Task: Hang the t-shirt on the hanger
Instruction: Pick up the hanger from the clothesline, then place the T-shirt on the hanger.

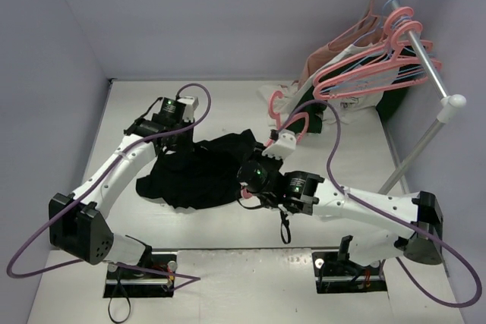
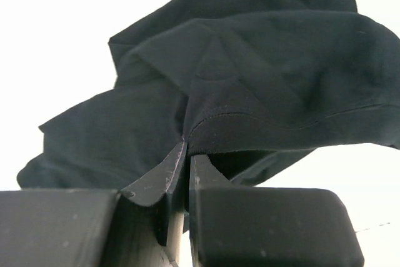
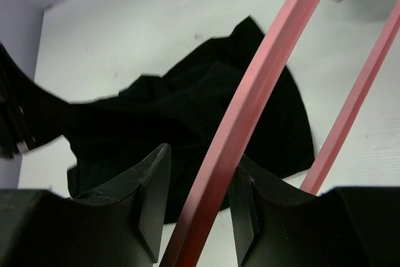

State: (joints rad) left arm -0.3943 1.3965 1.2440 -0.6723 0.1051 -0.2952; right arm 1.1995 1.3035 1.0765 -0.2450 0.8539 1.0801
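Observation:
The black t-shirt [image 1: 199, 174] lies crumpled on the white table between the two arms. It also shows in the left wrist view [image 2: 269, 60] and the right wrist view [image 3: 187, 110]. My left gripper [image 1: 176, 139] is shut on a hemmed edge of the t-shirt at its back, left of centre. A pink hanger [image 1: 298, 121] is held up over the t-shirt's right edge. My right gripper [image 1: 251, 192] is closed on one pink bar of the hanger [image 3: 250, 98]. The bar is gripped between both fingers.
A clothes rack [image 1: 425, 66] stands at the back right with several pink hangers [image 1: 380, 62] and white, beige and dark green garments [image 1: 395, 100]. A white garment [image 1: 282, 98] touches the table below it. Purple cables loop over both arms.

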